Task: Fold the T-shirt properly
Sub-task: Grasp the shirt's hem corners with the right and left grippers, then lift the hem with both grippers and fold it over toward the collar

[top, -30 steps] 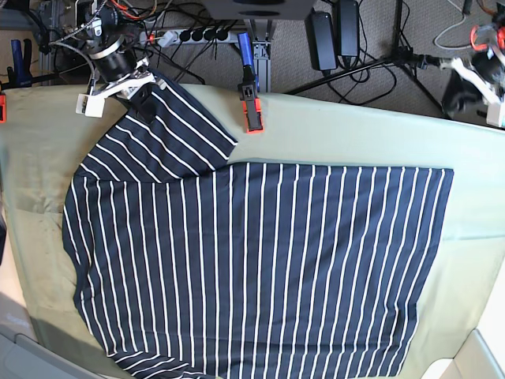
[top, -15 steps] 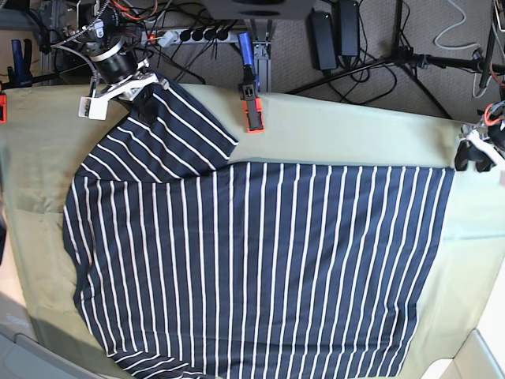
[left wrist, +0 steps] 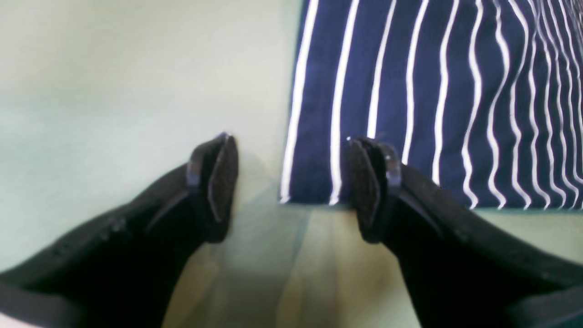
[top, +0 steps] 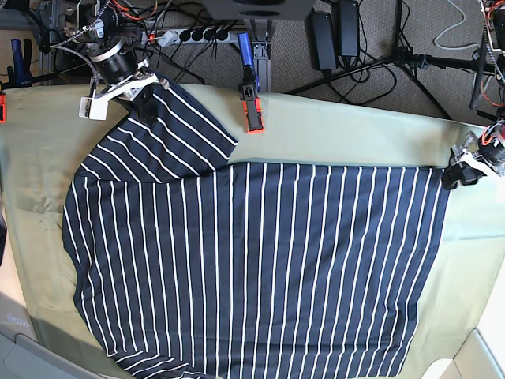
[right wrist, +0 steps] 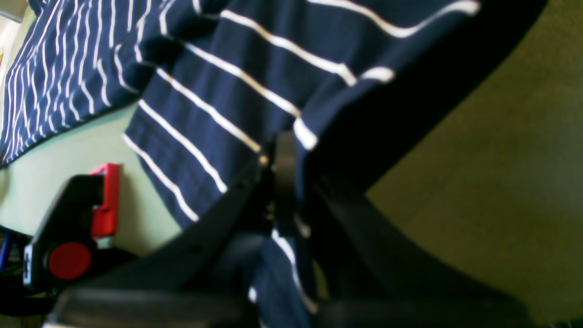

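The dark navy white-striped fabric T-shirt (top: 252, 268) lies spread on the pale green cloth-covered surface (top: 347, 130); right pincer (right wrist: 284, 175) clenched on its sleeve; left pincer (left wrist: 291, 182) released, straddling its hem corner

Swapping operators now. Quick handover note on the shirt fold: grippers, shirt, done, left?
Left gripper: open, jaws straddling the hem corner of the T-shirt, nothing gripped.
Right gripper: shut on the sleeve at the table's far edge.
T-shirt: spread flat on the green cloth, body smooth, one sleeve stretched towards the clamp.
Done: shirt laid out; sleeve grasped.
Left: close the left gripper on the hem corner, then all the folds; none is made yet.
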`<state>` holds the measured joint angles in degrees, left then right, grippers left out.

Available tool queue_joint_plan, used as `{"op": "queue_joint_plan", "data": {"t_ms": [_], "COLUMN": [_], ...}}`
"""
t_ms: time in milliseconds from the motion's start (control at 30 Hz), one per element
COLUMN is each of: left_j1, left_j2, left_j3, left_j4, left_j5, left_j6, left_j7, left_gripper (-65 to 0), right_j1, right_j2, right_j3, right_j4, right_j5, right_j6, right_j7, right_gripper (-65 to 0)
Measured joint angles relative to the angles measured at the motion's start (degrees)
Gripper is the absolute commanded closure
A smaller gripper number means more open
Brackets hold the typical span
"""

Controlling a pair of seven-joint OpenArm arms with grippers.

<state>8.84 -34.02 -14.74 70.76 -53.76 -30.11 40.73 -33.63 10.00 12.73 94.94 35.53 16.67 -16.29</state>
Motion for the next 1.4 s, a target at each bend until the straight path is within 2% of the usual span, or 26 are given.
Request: {"op": "queue_joint_plan", "data": {"t_ms": [200, 333, 433, 600, 667, 833, 967, 1133, 1267, 1400], "left_j1": [-0.2, -0.5, -0.5, -0.6, -0.6, -0.5, -0.4, 0.0, 0.2, 0.4], "left_j2": [0.6, 0.9, 2.1, 2.2, 2.2, 2.3, 2.8, 2.8, 3.1, 1.2], "left_j3": [3.4, 7.3, 7.4, 7.4, 7.4, 7.4, 7.8, 7.9, 6.0, 5.9], "left_j4": [0.2, 0.4, 0.5, 0.5, 0.5, 2.4, 4.9, 7.6, 10.5, 13.5], "left_j5": [0.1, 3.4, 4.2, 4.4, 4.4, 6.5, 9.0, 11.9, 12.4, 11.5], "left_j6": [-0.4, -0.4, -0.4, -0.4, -0.4, 0.3, 0.2, 0.1, 0.1, 0.0], "left_j7": [-2.2, -5.8, -6.8, -6.7, -6.7, -5.0, -3.6, -2.0, 1.7, 3.0], "left_gripper": [-42.6, -42.5, -42.5, -41.6, -38.1, -17.3, -4.3, -2.8, -2.8, -2.8], "right_j1": [0.0, 0.0, 0.0, 0.0, 0.0, 0.0, 0.0, 0.0, 0.0, 0.0], "right_j2": [0.0, 0.0, 0.0, 0.0, 0.0, 0.0, 0.0, 0.0, 0.0, 0.0], "right_j3": [0.0, 0.0, 0.0, 0.0, 0.0, 0.0, 0.0, 0.0, 0.0, 0.0], "right_j4": [0.0, 0.0, 0.0, 0.0, 0.0, 0.0, 0.0, 0.0, 0.0, 0.0], "right_j5": [0.0, 0.0, 0.0, 0.0, 0.0, 0.0, 0.0, 0.0, 0.0, 0.0], "right_j6": [0.0, 0.0, 0.0, 0.0, 0.0, 0.0, 0.0, 0.0, 0.0, 0.0], "right_j7": [0.0, 0.0, 0.0, 0.0, 0.0, 0.0, 0.0, 0.1, 0.0, 0.1], "right_gripper": [0.0, 0.0, 0.0, 0.0, 0.0, 0.0, 0.0, 0.0, 0.0, 0.0]}}
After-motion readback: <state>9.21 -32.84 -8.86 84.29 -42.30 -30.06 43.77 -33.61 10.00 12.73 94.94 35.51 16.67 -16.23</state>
